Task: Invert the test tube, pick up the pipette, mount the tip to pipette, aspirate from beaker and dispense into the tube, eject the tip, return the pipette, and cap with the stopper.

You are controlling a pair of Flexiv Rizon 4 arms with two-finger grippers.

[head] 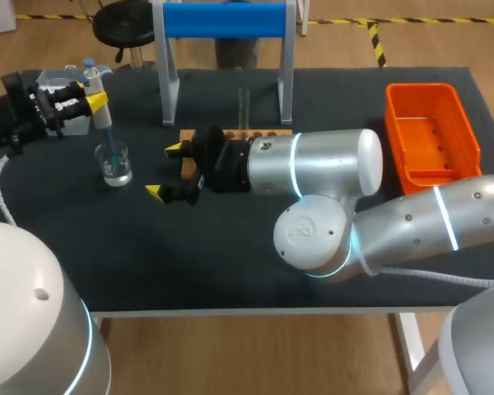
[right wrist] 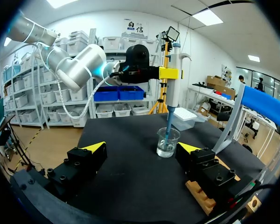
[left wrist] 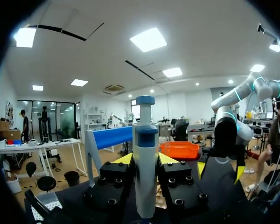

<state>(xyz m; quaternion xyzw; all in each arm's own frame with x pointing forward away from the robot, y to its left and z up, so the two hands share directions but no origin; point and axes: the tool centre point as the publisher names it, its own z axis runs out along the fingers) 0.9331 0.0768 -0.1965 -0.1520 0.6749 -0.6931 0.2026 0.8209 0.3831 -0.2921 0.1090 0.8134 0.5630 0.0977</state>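
My left gripper [head: 95,102] is at the table's back left, shut on the white pipette [head: 100,89], which has a blue cap. The pipette stands upright and its blue tip [head: 112,146] dips into the glass beaker [head: 114,164] of clear liquid. In the left wrist view the pipette [left wrist: 145,140] fills the gap between the left gripper [left wrist: 145,159]. My right gripper [head: 166,170] hangs open just right of the beaker, empty; its own view shows the right gripper [right wrist: 142,149] facing the beaker [right wrist: 168,142] and the pipette [right wrist: 173,74]. A clear test tube [head: 244,107] stands in the wooden rack [head: 267,133].
A clear tip box [head: 59,85] sits behind the left gripper. A blue-barred stand [head: 225,20] rises at the back middle. An orange bin [head: 432,136] lies at the right. My right arm's bulky wrist covers much of the rack.
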